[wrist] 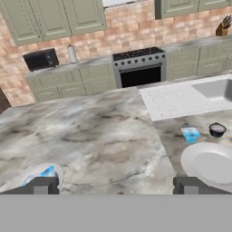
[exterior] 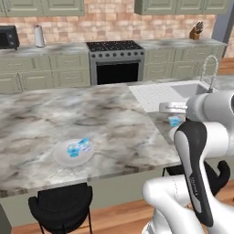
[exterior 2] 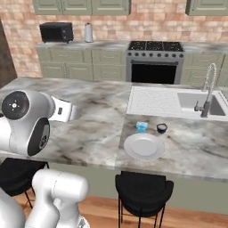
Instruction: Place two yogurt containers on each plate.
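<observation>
Yogurt tubs on plate (exterior: 78,148): two light-blue tubs, side by side and touching, lying on the left plate.
Left plate (exterior: 61,157): pale, round, on the marble bench near its front edge, at about 7 o'clock from the stove in the left base view; in the hand view its rim shows behind the left fingertip.
Loose yogurt tub (exterior 2: 141,126): stands alone on the bench at 12 o'clock of the right plate, just beside its rim but apart from it; seen in the hand view too (wrist: 190,134).
Right plate (exterior 2: 144,147): bare, near the front edge of the bench, at 6 o'clock of the ribbed draining area.
Small dark bowl (exterior 2: 161,128): at 3 o'clock of the loose tub, near it, not touching.
Claw (wrist: 115,186): fingers spread wide, one fingertip (wrist: 41,186) over the left plate, the other far across near the right plate; nothing between them, nothing held.
Arm pose: raised above the bench, hand pointing forward and down across the bench between the two plates; the white wrist reaches out level in the right base view.
Bench (exterior: 91,116): grey-veined marble island.
Sink (exterior 2: 196,102): set into the bench at 1 o'clock of the right plate, curved tap at its front.
Stove (exterior: 115,61): against the brick back wall, at 12 o'clock.
Stool (exterior 2: 143,191): black, under the bench edge below the right plate.
</observation>
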